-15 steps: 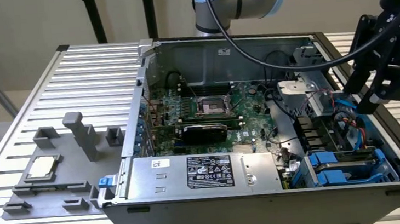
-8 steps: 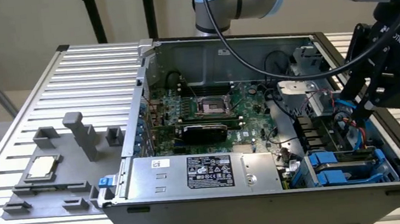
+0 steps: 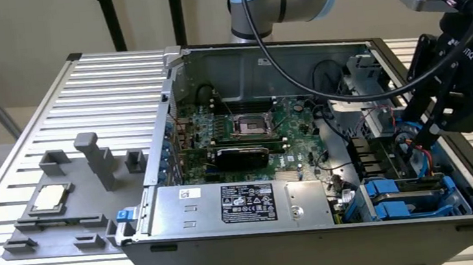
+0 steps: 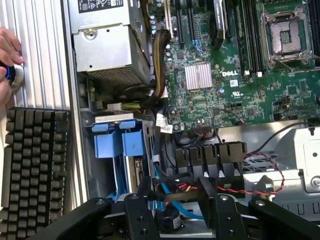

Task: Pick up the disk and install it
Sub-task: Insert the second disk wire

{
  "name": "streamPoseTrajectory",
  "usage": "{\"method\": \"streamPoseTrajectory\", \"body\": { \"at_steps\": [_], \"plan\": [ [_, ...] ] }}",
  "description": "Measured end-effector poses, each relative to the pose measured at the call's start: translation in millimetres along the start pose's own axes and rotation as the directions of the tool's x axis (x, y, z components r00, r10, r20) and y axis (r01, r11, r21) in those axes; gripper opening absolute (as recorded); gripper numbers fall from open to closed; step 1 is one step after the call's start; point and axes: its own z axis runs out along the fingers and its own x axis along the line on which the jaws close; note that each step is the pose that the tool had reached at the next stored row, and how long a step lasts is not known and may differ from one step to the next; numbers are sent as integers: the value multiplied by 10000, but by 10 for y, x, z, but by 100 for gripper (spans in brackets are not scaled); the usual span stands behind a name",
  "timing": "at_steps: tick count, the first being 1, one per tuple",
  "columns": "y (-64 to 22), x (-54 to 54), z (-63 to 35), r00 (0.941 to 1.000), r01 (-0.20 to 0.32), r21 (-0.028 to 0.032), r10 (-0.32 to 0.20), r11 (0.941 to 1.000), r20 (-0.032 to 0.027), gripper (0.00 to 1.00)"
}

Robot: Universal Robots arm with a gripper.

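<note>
Black 2-finger gripper — jaws wide apart, empty — hangs inside the grey computer case; the blue-railed silver disk sits near it, slotted at the case's corner, body mostly hidden.

The ribbed metal desk carries an open computer case and, to the exterior view's left of it, a grey holder plate. A black keyboard lies beside the case.
</note>
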Motion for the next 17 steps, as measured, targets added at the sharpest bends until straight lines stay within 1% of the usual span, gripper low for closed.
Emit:
{"method": "streamPoseTrajectory", "body": {
  "at_steps": [3,7,11,17],
  "plan": [
    [-18,-4,10,10000,1,-35,-1,10000,-10,50],
    [-39,-8,28,10000,4,-101,-5,9999,-34,50],
    [-72,-13,40,10000,8,-188,-9,9998,-66,50],
    [-163,-26,38,9999,4,-331,-7,9995,-104,50]
  ]
}}
